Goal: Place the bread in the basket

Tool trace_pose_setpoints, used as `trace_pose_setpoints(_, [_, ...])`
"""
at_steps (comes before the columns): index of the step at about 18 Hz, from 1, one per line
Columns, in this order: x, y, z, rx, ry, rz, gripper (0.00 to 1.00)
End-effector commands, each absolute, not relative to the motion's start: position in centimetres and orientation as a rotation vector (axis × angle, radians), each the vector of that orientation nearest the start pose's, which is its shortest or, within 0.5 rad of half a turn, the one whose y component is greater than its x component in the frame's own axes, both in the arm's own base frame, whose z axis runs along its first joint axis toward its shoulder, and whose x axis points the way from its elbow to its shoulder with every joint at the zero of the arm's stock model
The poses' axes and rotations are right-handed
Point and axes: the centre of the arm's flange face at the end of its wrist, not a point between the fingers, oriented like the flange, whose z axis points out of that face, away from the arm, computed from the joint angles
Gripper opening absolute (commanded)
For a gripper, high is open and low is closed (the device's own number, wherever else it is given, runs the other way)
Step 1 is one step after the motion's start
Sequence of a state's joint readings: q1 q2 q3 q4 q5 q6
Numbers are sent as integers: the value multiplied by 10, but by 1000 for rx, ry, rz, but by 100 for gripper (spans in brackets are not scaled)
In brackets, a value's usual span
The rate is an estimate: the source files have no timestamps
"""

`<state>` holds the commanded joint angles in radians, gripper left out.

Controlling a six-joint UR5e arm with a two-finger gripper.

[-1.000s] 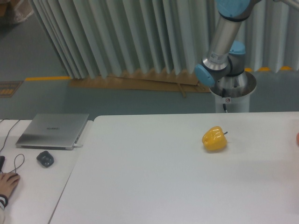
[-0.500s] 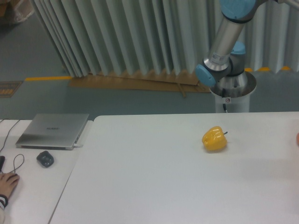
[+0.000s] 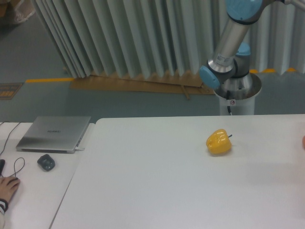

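The gripper is out of view: only the arm [image 3: 229, 43] shows, rising from its base [image 3: 237, 93] behind the table's far edge and leaving the picture at the top right, so I cannot tell whether the gripper is open or closed, or whether it holds anything. With no gripper to measure from, places can only be given against the arm.

Over the last second the upper link of the arm has shifted only very slightly to the right and its blue joint with it; nothing on the table has moved. I read this as the arm still travelling overhead, either toward or away from something beyond the right edge, with no contact on the table yet.

Outward from the arm, a yellow pepper [image 3: 218, 141] sits on the white table [image 3: 157, 191], below and in front of the base, well apart from it. The bread is not visible anywhere, and neither is the basket. A small reddish sliver [image 3: 303, 141] shows at the right edge; too little of it shows to name.

Far to the left, on a second surface, lie a closed laptop [image 3: 54, 133], a dark mouse [image 3: 46, 162] and a person's hand [image 3: 6, 187].
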<state>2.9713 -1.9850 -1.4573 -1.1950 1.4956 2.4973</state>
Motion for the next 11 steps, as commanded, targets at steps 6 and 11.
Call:
trace_pose_setpoints(6, [-612,256,374,-2640,1612,222,100])
trace_pose_setpoints(11, [-587,279,392,-2657,1527,215,100])
